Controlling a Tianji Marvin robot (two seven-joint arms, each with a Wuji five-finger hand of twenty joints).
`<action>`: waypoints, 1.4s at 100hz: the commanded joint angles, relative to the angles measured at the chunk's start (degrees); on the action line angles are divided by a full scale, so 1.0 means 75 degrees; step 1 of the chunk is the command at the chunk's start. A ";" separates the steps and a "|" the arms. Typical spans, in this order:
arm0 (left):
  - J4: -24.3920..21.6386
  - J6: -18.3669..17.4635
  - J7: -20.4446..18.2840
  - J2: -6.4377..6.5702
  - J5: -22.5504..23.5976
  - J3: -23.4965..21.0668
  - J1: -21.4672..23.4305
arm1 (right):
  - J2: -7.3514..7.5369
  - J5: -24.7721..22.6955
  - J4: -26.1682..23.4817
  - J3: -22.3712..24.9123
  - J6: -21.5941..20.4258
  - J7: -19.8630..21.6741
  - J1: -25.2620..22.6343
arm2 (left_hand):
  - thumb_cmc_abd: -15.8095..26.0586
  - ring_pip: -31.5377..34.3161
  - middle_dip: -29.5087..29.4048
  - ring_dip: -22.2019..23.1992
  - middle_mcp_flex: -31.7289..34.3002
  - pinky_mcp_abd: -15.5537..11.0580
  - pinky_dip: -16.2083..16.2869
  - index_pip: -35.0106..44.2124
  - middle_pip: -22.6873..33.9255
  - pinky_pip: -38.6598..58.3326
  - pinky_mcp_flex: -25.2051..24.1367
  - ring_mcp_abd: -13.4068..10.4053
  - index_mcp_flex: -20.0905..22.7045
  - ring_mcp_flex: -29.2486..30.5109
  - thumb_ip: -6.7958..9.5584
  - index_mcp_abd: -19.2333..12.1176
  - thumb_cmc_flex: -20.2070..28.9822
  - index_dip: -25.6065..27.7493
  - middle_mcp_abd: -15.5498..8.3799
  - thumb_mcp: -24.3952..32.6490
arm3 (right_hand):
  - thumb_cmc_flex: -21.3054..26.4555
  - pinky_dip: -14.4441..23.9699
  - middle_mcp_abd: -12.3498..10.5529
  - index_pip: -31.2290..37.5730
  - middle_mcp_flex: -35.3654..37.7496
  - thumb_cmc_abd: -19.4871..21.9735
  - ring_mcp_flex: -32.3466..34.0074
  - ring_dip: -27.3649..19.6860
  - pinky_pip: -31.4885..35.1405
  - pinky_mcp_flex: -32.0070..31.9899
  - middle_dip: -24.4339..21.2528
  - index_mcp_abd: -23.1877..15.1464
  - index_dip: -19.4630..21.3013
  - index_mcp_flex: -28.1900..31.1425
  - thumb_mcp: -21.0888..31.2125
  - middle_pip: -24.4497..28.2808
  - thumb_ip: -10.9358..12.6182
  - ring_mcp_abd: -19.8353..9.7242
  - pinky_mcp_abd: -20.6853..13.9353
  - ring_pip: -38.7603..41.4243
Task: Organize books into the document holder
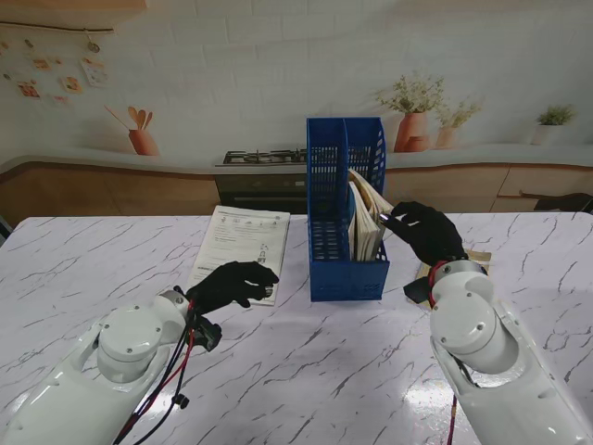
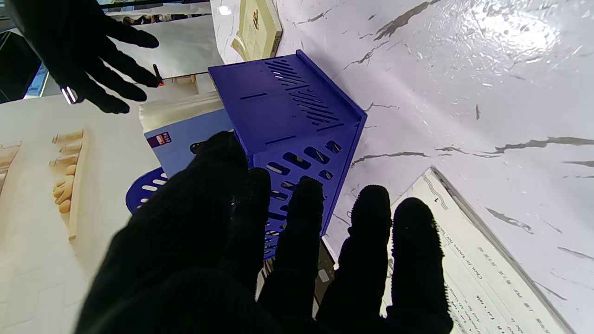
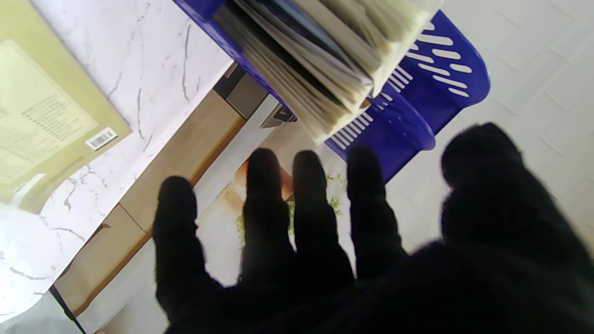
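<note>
The blue holder (image 1: 345, 211) stands upright mid-tabletop (image 1: 306, 371), two slots. The right slot already has a few books (image 1: 367, 221) in it, leaning and fanned out toward the right hand (image 1: 424, 229); the left slot looks empty as far as the stand view shows. A white booklet (image 1: 239, 241) lies flat just left of the holder, and there's another book (image 3: 44, 123) flat on the right side, mostly hidden behind the right arm in the stand view.

Right hand is spread, fingers apart, hovering right beside the leaning books, maybe brushing the top edge, hard to tell. It isn't gripping anything. Left hand (image 1: 233, 284) hovers turned mostly on its side with fingers loosely extended at the near corner of the booklet, holding nothing.

Handling-wise, that booklet looks like a thin softcover: light, floppy, and sitting flush on slick marble, so probably no easy way to get a finger under it. Best bet is likely pressing down and sliding it toward the tabletop edge or the holder base, then pinching along the spine side where it's stiffest. Grab it by a loose corner and it'll probably droop and catch on the holder's rim. The books in the slot look loose too, so they'd flop if nudged.
</note>
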 commanded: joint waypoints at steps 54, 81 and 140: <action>0.0115 -0.0427 -0.0041 -0.0051 -0.0157 0.0018 0.0121 | 0.0481 -0.0932 -0.0250 0.1364 -0.0549 0.1488 -0.1394 | 0.0309 -0.0342 0.0095 -0.0095 -0.0346 -0.0328 -0.0360 -0.0144 -0.0056 -0.0686 -0.0530 -0.0333 -0.0344 -0.0431 0.0146 0.0134 -0.0376 0.0104 -0.0096 -0.0165 | -0.0186 -0.0590 -0.0356 -0.0342 -0.0063 -0.0323 -0.0477 -0.0516 -0.0811 -0.0386 -0.0495 0.0316 -0.0161 0.0128 0.1076 -0.0634 0.0237 -0.0457 -0.1278 -0.0607; 0.0109 -0.0424 -0.0003 -0.0059 -0.0167 -0.0016 0.0176 | 0.0765 -0.1261 0.0551 0.1522 -0.0543 0.2679 -0.1059 | 0.0327 -0.0400 0.0097 -0.0099 -0.0368 -0.0354 -0.0438 -0.0168 -0.0072 -0.0772 -0.0572 -0.0367 -0.0344 -0.0430 0.0148 0.0122 -0.0384 0.0116 -0.0122 -0.0157 | -0.0031 -0.2519 -0.0266 -0.0693 -0.0531 0.0077 -0.1164 -0.1413 -0.1025 -0.0788 -0.1249 0.0710 -0.0783 -0.0209 0.0678 -0.1044 0.0253 -0.0879 -0.3058 -0.1020; 0.0141 -0.0344 -0.0058 -0.0051 -0.0197 0.0029 0.0180 | 0.1004 -0.1455 0.2597 0.1034 -0.1146 0.3534 -0.0139 | 0.0395 -0.0391 0.0109 -0.0076 -0.0346 -0.0355 -0.0469 -0.0030 -0.0053 -0.0744 -0.0568 -0.0370 -0.0260 -0.0402 0.0153 0.0116 -0.0348 0.0202 -0.0137 -0.0206 | -0.0055 -0.3311 -0.0252 -0.0763 -0.0990 0.0473 -0.1636 -0.1873 -0.0671 -0.1040 -0.1584 0.0864 -0.0940 -0.0275 0.0938 -0.0584 0.0204 -0.1088 -0.4415 -0.0717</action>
